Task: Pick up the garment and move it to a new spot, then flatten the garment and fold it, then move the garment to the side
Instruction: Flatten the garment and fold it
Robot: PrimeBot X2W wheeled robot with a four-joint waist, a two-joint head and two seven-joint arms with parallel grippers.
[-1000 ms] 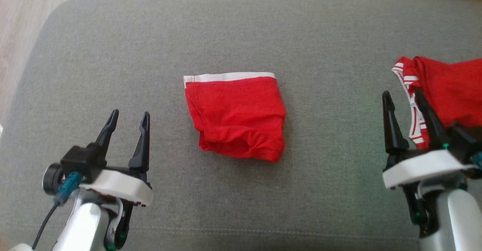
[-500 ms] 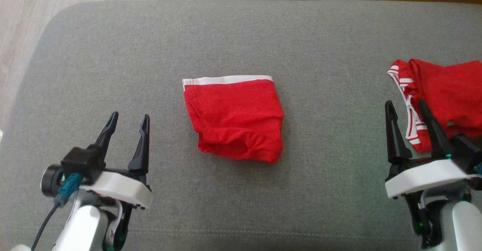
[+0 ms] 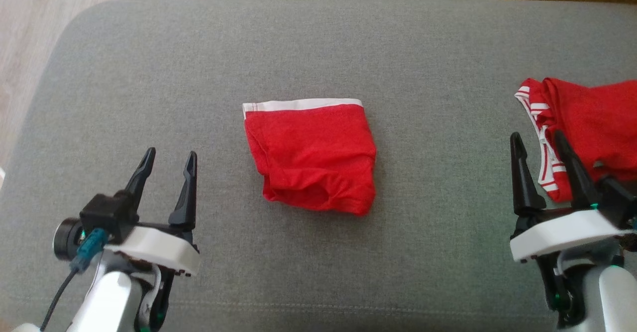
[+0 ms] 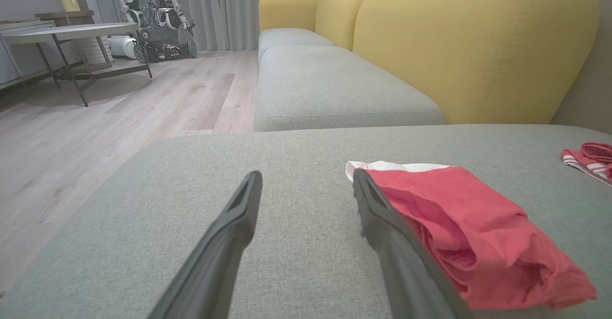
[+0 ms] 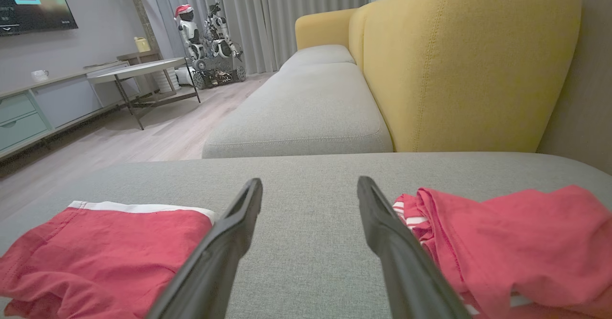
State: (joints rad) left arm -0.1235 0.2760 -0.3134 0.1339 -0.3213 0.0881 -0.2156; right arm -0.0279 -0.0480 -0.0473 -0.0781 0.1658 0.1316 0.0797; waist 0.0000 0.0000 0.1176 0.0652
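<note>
Holds left gripper and right gripper spread, empty. Faces folded red briefs between them, waistband far, long axis crosswise, nearer the left one.

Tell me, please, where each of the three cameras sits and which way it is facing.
Head view: on the robot's head, looking steeply down at the grey cushion and the folded red garment; left jaws lower left, right jaws lower right, both open.
Left wrist view: low over the cushion, facing the yellow sofa back; left jaws rise from the bottom.
Right wrist view: same heading, beside the striped garment; right jaws at the bottom.
Both wrist views share the folded red garment.
</note>
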